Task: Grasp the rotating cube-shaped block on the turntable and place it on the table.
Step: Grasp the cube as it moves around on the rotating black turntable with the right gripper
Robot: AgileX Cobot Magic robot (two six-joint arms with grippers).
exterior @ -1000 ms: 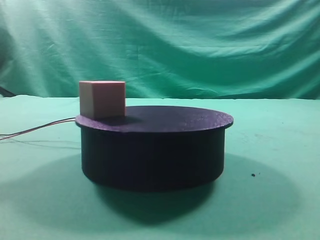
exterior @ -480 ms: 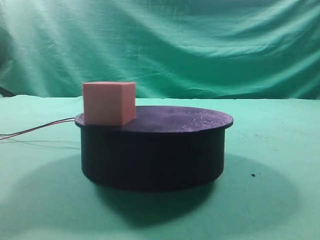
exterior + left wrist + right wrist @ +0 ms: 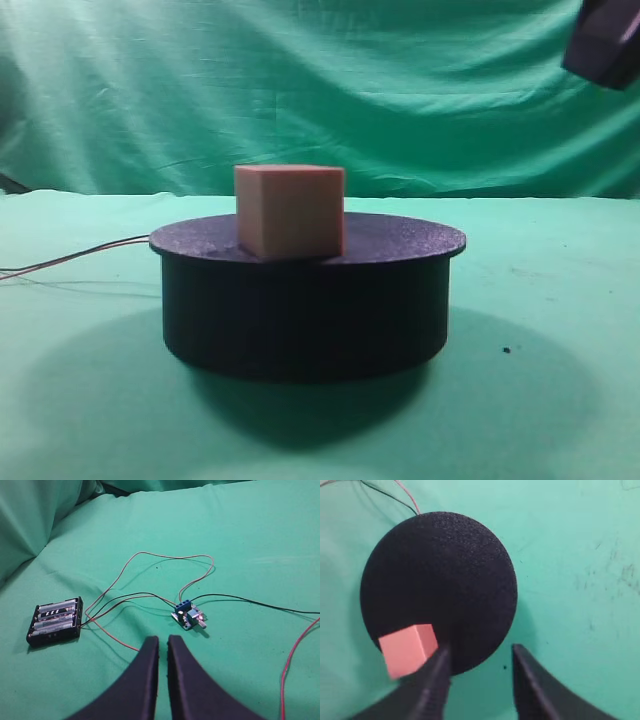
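The pinkish-salmon cube-shaped block (image 3: 291, 210) sits on the near rim of the black turntable (image 3: 400, 290), left of its middle. In the right wrist view the block (image 3: 408, 650) lies at the disc's lower left edge, and the turntable (image 3: 445, 575) fills the upper left. My right gripper (image 3: 480, 652) is open and empty, high above the disc's near edge, with the block just left of its left finger. A dark part of the right arm (image 3: 605, 40) shows at the top right of the exterior view. My left gripper (image 3: 163, 642) is shut and empty over the green table (image 3: 260, 545).
A black battery holder (image 3: 55, 621) and a small blue circuit board (image 3: 187, 616) lie on the cloth under the left arm, joined by red and black wires (image 3: 165, 557). Thin wires (image 3: 70, 258) trail left from the turntable. A green backdrop (image 3: 320, 90) hangs behind.
The block has ridden the turning disc from the left rim round toward the front middle. A dark part of the right arm has entered the top right of the exterior view.
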